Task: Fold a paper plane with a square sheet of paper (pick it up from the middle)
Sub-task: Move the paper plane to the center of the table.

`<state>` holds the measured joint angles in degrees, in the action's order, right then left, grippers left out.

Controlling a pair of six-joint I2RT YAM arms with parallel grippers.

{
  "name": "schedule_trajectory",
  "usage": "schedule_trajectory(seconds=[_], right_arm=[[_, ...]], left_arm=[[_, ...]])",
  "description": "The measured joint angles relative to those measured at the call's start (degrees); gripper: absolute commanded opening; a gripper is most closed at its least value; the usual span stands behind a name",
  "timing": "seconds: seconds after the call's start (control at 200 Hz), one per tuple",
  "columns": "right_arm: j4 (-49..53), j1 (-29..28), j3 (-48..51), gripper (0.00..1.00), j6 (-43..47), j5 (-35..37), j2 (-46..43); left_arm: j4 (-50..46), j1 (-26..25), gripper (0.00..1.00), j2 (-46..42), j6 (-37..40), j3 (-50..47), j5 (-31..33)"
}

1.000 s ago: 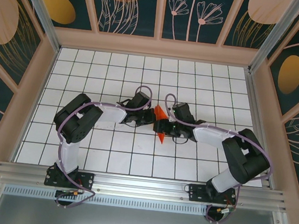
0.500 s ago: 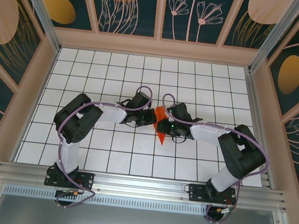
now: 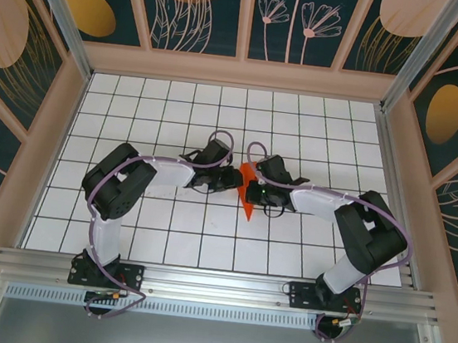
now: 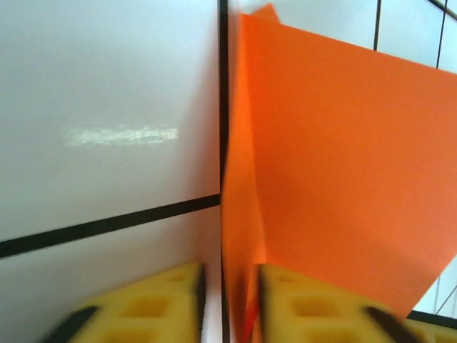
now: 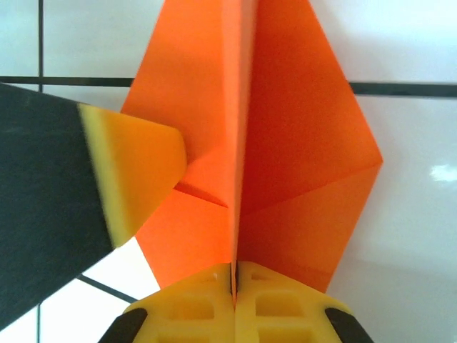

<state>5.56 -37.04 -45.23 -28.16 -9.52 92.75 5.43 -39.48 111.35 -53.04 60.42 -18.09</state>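
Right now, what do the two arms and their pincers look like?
The left arm and right arm have black joints, white links and lilac cables looping along them. The left pincer and right pincer carry yellow pads with moulded recesses, black behind.

White gridded table (image 3: pixel 163 230), and near its middle sits the orange paper plane (image 3: pixel 247 207), flaps spread over the tiles, point aimed at the near edge.

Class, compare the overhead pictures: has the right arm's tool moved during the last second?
Yes. Against the grid lines of the table, the right tool has shifted slightly left, and it is shut on the orange paper.
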Motion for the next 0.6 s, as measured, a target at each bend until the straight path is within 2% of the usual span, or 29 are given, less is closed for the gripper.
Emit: schedule_trajectory(seconds=[0.08, 0.2, 0.42, 0.6], right_arm=[[1.9, 0.52, -0.83, 0.06, 1.57, 1.2, -0.52], [4.15, 1.55, -1.7, 0.06, 3.72, 3.06, -1.42], [6.03, 2.47, -3.17, 0.11, 4.28, 5.46, -0.11], [6.54, 2.49, -4.94, 0.19, 4.24, 6.51, 2.82]], left_arm=[[-2.64, 0.24, 0.53, -2.14, -0.31, 0.15, 2.49], [-5.86, 1.25, 0.63, -6.47, -0.79, 0.15, 7.04], [-9.49, 3.41, 0.72, -11.45, -2.71, -1.62, 16.7], [-11.98, 3.72, 0.8, -11.8, -3.43, -3.23, 21.07]])
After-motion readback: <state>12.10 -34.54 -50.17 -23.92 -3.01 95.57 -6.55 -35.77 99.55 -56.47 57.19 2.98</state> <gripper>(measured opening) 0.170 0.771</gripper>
